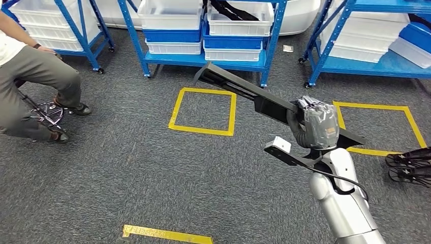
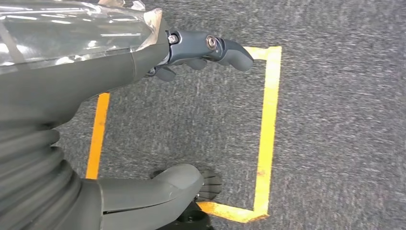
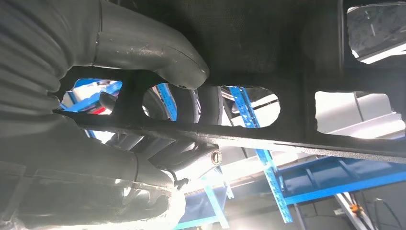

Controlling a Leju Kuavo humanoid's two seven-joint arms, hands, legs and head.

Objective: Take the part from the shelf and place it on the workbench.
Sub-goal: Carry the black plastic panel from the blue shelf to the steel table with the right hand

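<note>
Your head view shows the right hand [image 1: 316, 124] grasping the long black part [image 1: 254, 96]; your left wrist view shows the left hand [image 2: 143, 120] released over carpet [image 2: 335, 120].

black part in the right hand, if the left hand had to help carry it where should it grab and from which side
Probably the long bar section between the right hand and the far tip, coming from the robot's left. The black part sticks out well past the holding hand toward the shelves, so that span is unsupported. The right wrist view shows cut-out holes that fingers could hook through.
</note>
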